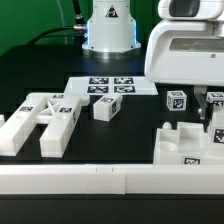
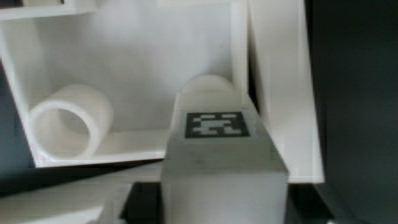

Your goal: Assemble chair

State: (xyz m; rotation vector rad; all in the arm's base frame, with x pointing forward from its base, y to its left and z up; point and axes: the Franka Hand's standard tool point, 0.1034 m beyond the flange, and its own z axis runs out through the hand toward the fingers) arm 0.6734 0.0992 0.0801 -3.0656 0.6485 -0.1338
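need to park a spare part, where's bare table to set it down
Bare table lies between the small tagged block and the notched white piece, down to the front rail. Crowded at the exterior view's right, around the upright tagged piece, and by the H-shaped frame.

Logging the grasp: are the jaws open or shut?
Shut on a tagged white chair piece, which sits centred between them in the wrist view.
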